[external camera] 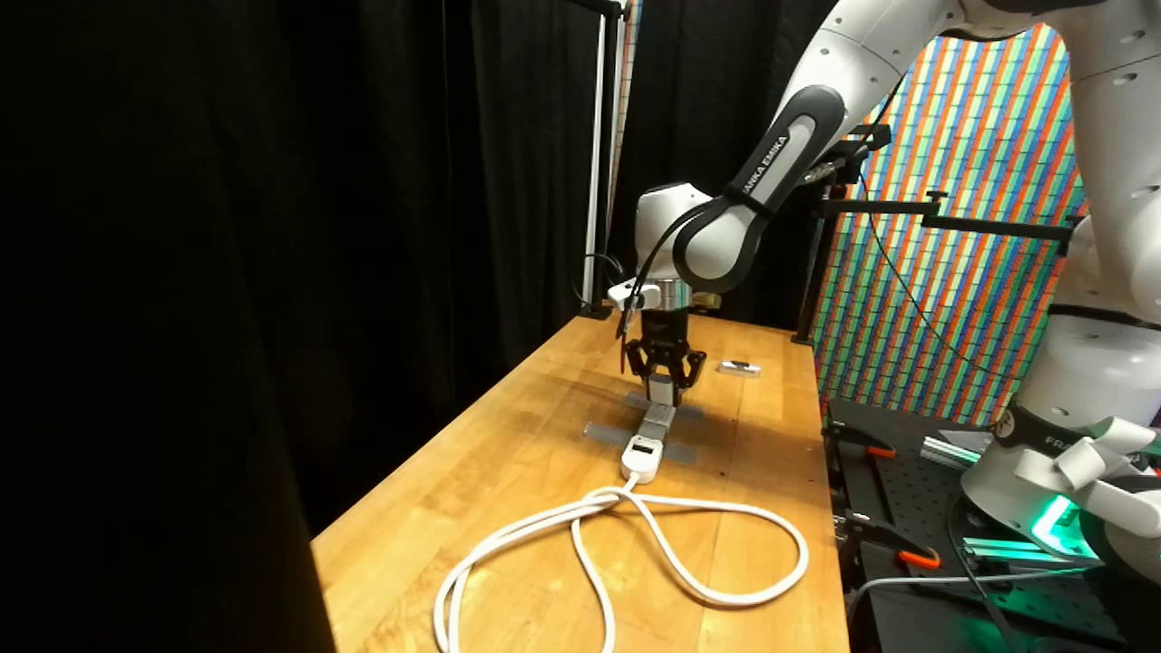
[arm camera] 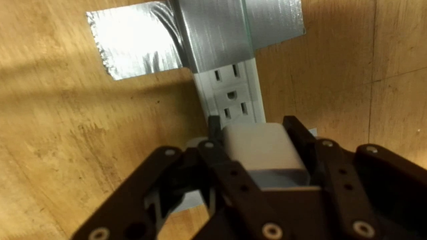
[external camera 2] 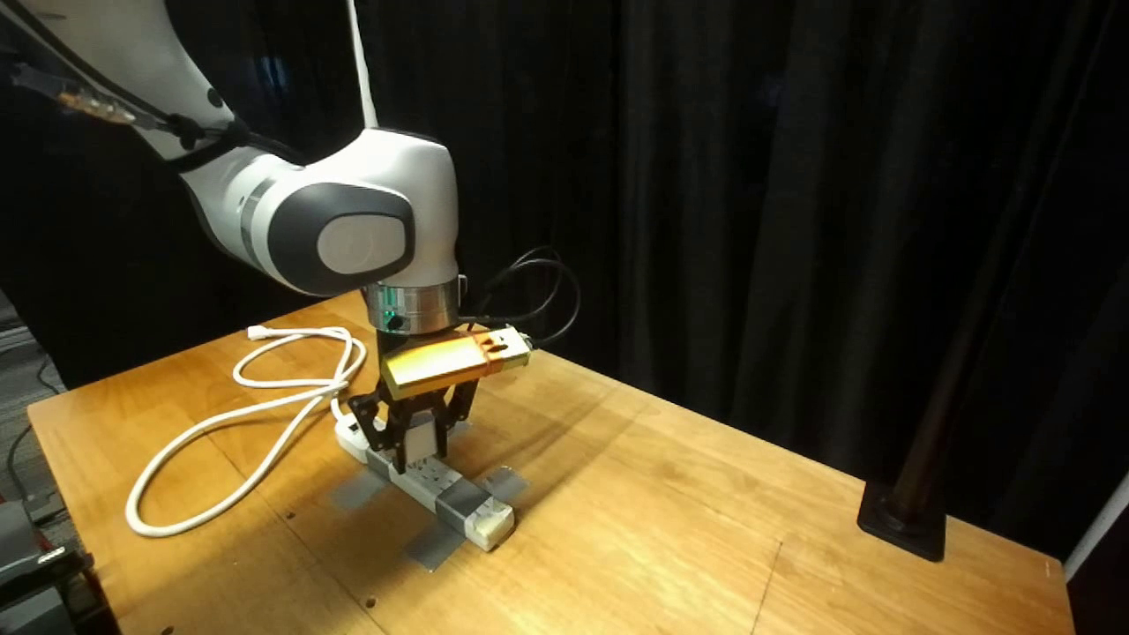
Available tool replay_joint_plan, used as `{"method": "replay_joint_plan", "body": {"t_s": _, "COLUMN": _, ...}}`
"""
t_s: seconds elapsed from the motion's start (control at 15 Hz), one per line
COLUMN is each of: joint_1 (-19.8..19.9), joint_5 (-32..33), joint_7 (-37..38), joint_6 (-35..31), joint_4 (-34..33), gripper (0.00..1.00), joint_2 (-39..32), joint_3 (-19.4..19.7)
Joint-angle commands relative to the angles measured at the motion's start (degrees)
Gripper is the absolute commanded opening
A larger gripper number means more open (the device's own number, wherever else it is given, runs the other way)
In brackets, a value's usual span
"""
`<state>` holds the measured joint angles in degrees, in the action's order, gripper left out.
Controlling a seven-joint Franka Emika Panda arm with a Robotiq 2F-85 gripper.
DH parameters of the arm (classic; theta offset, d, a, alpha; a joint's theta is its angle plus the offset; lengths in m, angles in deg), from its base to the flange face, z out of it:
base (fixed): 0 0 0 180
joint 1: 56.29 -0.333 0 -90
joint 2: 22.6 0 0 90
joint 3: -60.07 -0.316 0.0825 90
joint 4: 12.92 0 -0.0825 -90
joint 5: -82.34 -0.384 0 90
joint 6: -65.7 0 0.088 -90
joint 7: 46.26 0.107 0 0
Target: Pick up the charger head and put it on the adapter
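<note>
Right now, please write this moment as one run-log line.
Black claw: gripping white cube-like charger head | below it: long whitish-grey power strip, taped to wooden table | plugged in: cannot tell

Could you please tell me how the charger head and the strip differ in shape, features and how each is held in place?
The charger head is a small block; the strip is long and narrow. The charger head is held in the gripper; the strip is fastened to the table with tape. The strip has sockets and a cord; neither shows on the charger head. Both have whitish casings.
</note>
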<state>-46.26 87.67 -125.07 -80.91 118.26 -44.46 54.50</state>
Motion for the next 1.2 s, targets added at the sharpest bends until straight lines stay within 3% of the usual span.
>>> {"method": "replay_joint_plan", "body": {"t_s": 0.0, "joint_1": 0.38, "joint_5": -1.85, "joint_7": -1.51, "joint_6": -1.14, "joint_4": 0.02, "gripper": 0.23, "joint_2": -0.23, "joint_3": -0.07}}
{"method": "replay_joint_plan", "body": {"t_s": 1.13, "joint_1": 3.12, "joint_5": -6.47, "joint_7": -7.79, "joint_6": 0.15, "joint_4": -3.52, "gripper": 0.23, "joint_2": -3.28, "joint_3": -1.05}}
